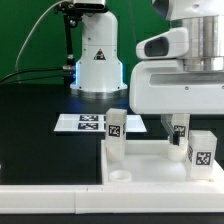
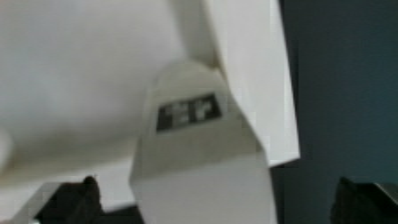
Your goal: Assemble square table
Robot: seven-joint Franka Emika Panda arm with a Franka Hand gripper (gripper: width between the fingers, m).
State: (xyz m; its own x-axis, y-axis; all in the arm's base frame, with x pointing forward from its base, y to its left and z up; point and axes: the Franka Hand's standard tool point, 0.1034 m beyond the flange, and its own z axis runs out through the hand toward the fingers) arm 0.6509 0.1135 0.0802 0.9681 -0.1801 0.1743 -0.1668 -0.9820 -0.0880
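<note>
Where the gripper [image 2: 217, 205] hangs: over the slab [image 1: 150, 168] of the square table, at its near corner on the exterior view's right.
Jaws: wide apart, gripping nothing.
Tagged leg [image 2: 192, 150]: upright between the fingertips [image 2: 71, 200], clear of both.
Left leg [image 1: 115, 135]: upright at the slab's far corner on the exterior view's left.
Right leg [image 1: 201, 152]: upright at the slab's right edge.
Marker board [image 1: 88, 122]: flat on the black table [image 1: 40, 130], behind the slab.

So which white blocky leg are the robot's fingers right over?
The short white blocky leg nearest the front on the exterior view's right. The open fingers straddle it; the left leg and the back-right leg stand apart.
</note>
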